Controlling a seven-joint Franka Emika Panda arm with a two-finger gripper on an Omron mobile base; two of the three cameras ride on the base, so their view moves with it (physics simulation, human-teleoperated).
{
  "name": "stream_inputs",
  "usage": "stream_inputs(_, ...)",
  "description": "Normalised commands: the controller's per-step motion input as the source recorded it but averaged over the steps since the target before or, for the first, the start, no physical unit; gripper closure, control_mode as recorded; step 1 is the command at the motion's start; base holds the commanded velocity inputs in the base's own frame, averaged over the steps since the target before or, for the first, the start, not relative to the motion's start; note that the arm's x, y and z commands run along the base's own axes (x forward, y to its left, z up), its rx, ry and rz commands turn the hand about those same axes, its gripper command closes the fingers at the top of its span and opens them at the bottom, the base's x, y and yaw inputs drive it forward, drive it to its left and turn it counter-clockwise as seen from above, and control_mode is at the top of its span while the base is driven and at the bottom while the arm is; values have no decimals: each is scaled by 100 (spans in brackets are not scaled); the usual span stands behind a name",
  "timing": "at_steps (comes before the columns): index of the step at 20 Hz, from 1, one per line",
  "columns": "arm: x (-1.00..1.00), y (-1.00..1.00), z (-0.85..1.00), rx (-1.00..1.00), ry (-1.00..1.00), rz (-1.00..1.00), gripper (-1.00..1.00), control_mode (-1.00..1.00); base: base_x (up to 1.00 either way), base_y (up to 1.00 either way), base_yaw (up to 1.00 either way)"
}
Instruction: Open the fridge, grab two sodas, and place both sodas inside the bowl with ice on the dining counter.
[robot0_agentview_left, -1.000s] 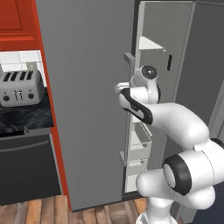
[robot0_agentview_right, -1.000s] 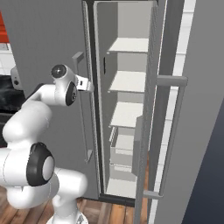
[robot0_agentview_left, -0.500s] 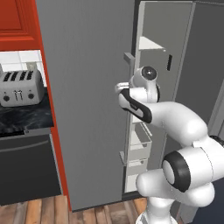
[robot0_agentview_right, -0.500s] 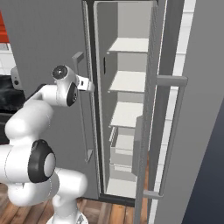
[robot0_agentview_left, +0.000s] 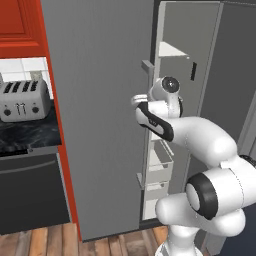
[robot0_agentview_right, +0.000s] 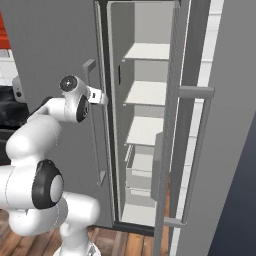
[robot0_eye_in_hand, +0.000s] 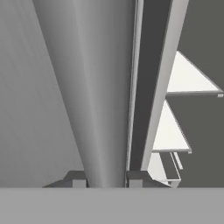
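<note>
The fridge (robot0_agentview_left: 100, 130) is a tall grey unit. Its left door is shut and its right door (robot0_agentview_right: 227, 150) is swung open. My gripper (robot0_agentview_right: 98, 96) is shut on the left door's vertical bar handle (robot0_agentview_right: 93, 135), about a third of the way down it. In the hand view the handle (robot0_eye_in_hand: 98, 87) runs up between my two fingertips (robot0_eye_in_hand: 79, 179), which press on it from both sides, the gripper (robot0_eye_in_hand: 106, 179) centred on the bar. From the left base view the gripper (robot0_agentview_left: 143, 100) sits at the door's edge. Bare grey shelves (robot0_agentview_right: 147, 92) show inside. The sodas, the bowl with ice and the dining counter are out of view.
A toaster (robot0_agentview_left: 22, 100) stands on the black worktop (robot0_agentview_left: 30, 135) to the left, under red cabinets (robot0_agentview_left: 20, 22). The open right door's bar handle (robot0_agentview_right: 201, 155) juts out on the right. Drawers (robot0_agentview_right: 141, 167) fill the fridge's lower part.
The jaws are still shut on the left door's handle. The arm has barely moved and the door stands as before.
</note>
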Motion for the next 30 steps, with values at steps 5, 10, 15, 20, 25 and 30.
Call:
stream_inputs(5,-17,23,-2,0,0,8,100,-100,0,0,0)
stream_inputs(10,-52,36,-4,0,0,17,100,-100,0,0,0)
stream_inputs(15,-68,47,-4,0,0,14,100,-100,0,0,0)
stream_inputs(20,-69,62,-2,0,0,11,100,-100,0,0,0)
stream_inputs(25,-57,82,-4,0,5,4,100,-100,0,0,0)
stream_inputs(30,-51,90,-2,0,10,1,100,-100,0,0,0)
